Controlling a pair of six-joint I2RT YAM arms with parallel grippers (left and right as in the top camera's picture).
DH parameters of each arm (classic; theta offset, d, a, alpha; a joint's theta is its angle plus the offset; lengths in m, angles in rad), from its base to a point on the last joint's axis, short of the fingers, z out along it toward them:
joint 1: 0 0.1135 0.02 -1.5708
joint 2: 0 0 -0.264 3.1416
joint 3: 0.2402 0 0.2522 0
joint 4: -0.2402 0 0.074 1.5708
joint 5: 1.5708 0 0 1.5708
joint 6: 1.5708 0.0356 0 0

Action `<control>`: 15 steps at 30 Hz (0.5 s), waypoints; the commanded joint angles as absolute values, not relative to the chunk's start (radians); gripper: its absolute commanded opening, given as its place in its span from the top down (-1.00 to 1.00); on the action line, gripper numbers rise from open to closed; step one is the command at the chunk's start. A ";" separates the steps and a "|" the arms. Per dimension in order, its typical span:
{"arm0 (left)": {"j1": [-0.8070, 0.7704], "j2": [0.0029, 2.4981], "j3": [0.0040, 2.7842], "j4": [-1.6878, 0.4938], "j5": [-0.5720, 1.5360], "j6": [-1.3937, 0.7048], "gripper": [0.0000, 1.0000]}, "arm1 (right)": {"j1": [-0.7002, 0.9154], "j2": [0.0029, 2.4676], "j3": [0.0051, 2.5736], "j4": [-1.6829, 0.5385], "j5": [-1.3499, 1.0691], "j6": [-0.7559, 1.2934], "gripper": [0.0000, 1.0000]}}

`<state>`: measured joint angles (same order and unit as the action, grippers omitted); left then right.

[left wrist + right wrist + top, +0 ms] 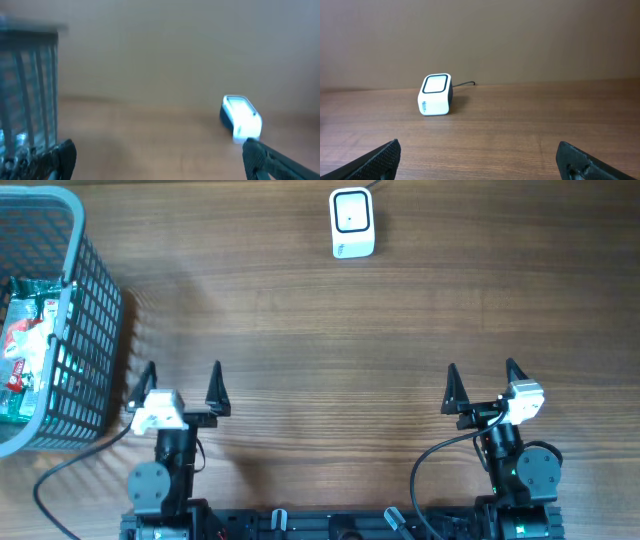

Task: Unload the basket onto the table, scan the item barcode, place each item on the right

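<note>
Overhead, grey basket [96, 345], packets [24, 345] inside

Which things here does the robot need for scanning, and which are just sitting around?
Needed for the job:
white box-shaped barcode scanner
green and red packets, the items to scan
left gripper and right gripper, both open and empty

Just lying about:
grey plastic mesh basket, only holding the packets
brown wooden table

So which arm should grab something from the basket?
Probably the left: the left gripper, open, sits beside the basket with the items; the right gripper is far across the table.
</note>
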<state>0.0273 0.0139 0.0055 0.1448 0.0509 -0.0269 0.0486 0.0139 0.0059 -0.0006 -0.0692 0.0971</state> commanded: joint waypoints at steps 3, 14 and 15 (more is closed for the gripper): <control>0.030 0.008 0.091 0.235 0.064 -0.092 -1.00 | 0.042 0.014 0.005 0.002 -0.050 0.105 -0.99; 0.030 0.073 0.511 0.070 0.063 -0.094 -1.00 | 0.042 0.014 0.005 0.002 -0.049 0.105 -0.99; 0.030 0.094 0.549 0.052 0.063 -0.094 -1.00 | 0.042 0.014 0.005 0.002 -0.050 0.105 -0.99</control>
